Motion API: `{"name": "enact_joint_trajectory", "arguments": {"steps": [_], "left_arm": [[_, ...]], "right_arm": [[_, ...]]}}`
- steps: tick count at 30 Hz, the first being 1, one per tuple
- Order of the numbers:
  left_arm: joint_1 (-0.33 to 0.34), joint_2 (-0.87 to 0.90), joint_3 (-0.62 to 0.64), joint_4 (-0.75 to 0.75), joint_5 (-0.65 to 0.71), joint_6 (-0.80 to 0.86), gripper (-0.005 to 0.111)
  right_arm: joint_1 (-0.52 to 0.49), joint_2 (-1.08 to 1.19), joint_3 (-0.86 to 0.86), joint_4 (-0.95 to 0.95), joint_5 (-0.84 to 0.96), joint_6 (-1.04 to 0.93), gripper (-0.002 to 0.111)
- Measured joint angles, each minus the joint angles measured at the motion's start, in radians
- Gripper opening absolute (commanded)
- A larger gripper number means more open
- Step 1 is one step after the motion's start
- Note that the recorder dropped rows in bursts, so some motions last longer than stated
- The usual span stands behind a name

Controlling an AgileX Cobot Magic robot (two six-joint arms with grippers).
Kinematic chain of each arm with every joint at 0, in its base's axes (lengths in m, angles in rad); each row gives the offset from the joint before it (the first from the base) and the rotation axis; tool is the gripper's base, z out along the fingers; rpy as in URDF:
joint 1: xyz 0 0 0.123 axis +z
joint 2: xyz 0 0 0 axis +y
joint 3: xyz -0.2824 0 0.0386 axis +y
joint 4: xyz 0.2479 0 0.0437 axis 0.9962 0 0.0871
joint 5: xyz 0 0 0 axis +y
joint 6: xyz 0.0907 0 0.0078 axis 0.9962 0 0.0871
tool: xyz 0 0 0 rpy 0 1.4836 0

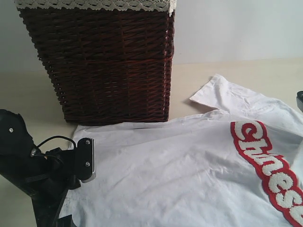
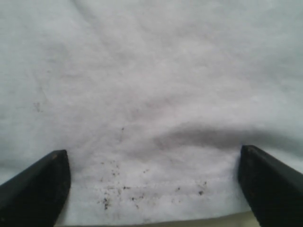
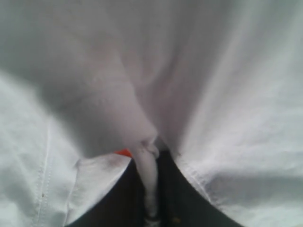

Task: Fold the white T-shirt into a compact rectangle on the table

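Observation:
The white T-shirt (image 1: 180, 165) lies spread and wrinkled on the table (image 1: 236, 71), its red-outlined lettering (image 1: 272, 165) running toward the lower right. One sleeve (image 1: 227, 94) points to the back. My left gripper (image 1: 85, 163) sits at the shirt's left edge. In the left wrist view it (image 2: 154, 189) stands open, its black fingers (image 2: 40, 189) wide apart over the speckled hem (image 2: 151, 184). My right gripper (image 3: 152, 165) is shut on a pinched fold of the T-shirt (image 3: 149, 175). The cloth drapes over the jaws, and a bit of red (image 3: 124, 152) shows beside them.
A dark brown wicker basket (image 1: 104, 61) with cream lace trim stands at the back left, close behind the shirt's far edge. Bare table (image 1: 28, 94) shows left of the basket and behind the sleeve. A pale wall (image 1: 236, 28) runs along the back.

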Motion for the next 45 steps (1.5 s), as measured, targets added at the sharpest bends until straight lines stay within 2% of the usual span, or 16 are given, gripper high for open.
{"name": "enact_joint_trajectory", "arguments": {"steps": [45], "left_arm": [[0.0,0.007,0.0,0.0,-0.002,0.0,0.091]], "right_arm": [[-0.006,0.001,0.0,0.029,0.011,0.042,0.0]]}}
